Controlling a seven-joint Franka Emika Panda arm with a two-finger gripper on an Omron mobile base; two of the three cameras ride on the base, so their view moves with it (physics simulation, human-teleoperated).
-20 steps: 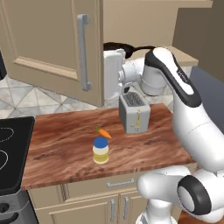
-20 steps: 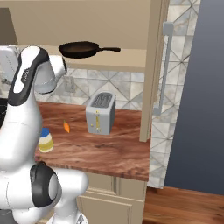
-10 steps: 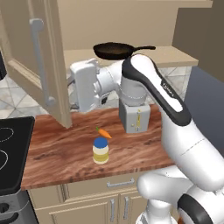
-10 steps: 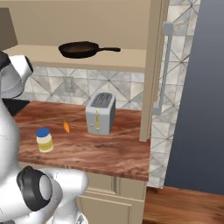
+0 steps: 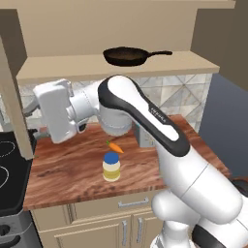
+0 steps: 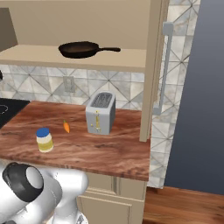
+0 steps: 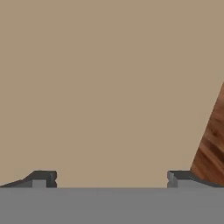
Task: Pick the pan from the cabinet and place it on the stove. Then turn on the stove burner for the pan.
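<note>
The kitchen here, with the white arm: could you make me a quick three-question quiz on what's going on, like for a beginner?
1. True or false: the pan lies on the cabinet shelf.
2. What stands nearest the carrot? A) toaster B) jar C) stove
3. Fill in: the gripper is ____ and holds nothing.

Key: 1 true. 2 A. 3 open.

pan [image 5: 125, 55]: dark brown-black
cabinet [image 6: 154, 65]: tan wood
counter [image 6: 87, 146]: red-brown wood
toaster [image 6: 100, 113]: silver grey
carrot [image 5: 115, 147]: orange
jar [image 5: 111, 166]: pale yellow, blue lid
wall tiles [image 6: 48, 85]: grey triangles
</note>
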